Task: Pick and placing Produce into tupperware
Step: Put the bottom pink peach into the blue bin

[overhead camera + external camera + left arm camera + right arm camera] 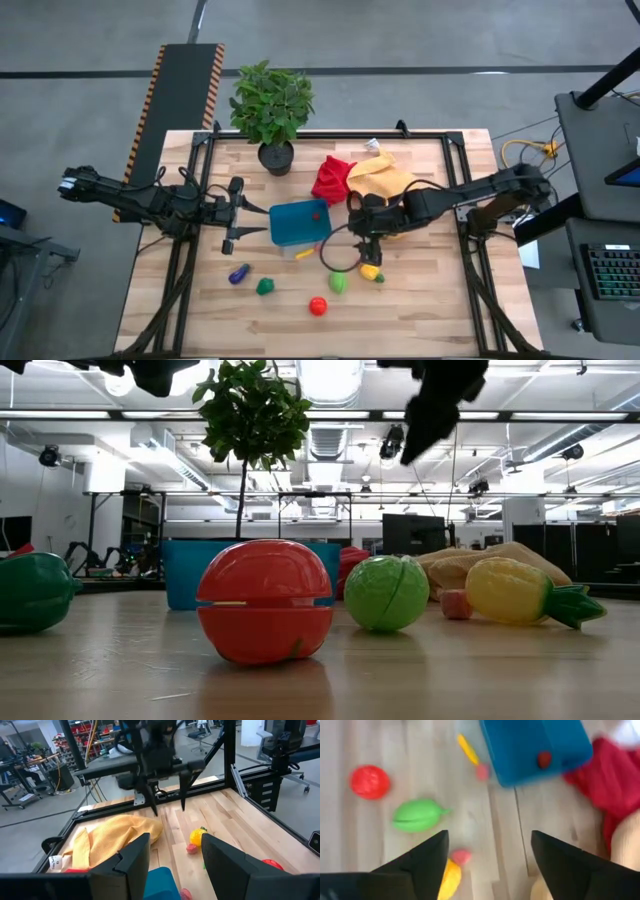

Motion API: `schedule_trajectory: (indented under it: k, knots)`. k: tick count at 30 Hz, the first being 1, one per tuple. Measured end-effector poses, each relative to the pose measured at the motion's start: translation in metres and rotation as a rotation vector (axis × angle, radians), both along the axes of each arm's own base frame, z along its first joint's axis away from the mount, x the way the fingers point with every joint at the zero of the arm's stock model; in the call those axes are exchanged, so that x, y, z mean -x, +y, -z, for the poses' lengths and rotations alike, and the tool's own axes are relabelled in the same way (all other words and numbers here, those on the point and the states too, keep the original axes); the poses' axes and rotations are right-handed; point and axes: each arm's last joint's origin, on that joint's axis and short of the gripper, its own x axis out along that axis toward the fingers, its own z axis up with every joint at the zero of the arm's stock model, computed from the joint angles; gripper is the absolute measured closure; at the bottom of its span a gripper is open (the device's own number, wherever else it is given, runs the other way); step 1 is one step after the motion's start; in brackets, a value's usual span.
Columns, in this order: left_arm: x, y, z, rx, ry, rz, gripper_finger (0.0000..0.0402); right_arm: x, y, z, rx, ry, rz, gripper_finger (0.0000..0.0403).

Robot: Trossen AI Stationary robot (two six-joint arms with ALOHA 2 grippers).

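The right gripper (366, 250) is held open and empty above the yellow toy fruit (371, 271). The left gripper (232, 214) is open too, left of the shallow teal-blue plastic tupperware (292, 228), mid-table, with a small red piece (317, 213) inside.

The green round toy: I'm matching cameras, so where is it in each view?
High view: green round toy, front centre, by the right gripper.
Low view, right of centre.
Left wrist view: not visible.
Right wrist view, beside the red one.
Shared landmark: the tupperware.
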Motion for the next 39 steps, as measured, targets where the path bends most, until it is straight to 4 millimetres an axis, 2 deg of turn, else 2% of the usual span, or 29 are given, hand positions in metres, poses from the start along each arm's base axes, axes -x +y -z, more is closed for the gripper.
schedule_trajectory:
  k: [6,14,25,32,39]
  knots:
    - [0.0,0.0,0.0,0.0,0.0,0.0,0.0237,-0.01,0.003,0.024,-0.039,0.091,0.091,0.0107]
    - [0.0,0.0,0.0,0.0,0.002,0.0,0.0237,-0.025,0.007,0.059,-0.109,0.225,0.186,0.0121]
    - [0.0,0.0,0.0,0.0,0.003,0.0,0.0237,-0.029,0.008,0.082,-0.166,0.317,0.396,0.0139]
    - [0.0,0.0,0.001,0.0,0.007,0.0,0.0237,-0.032,0.013,0.098,-0.18,0.379,0.411,0.0139]
    - [0.0,0.0,0.001,-0.002,0.013,-0.001,0.0237,-0.033,0.018,0.106,-0.206,0.416,0.411,0.0138]
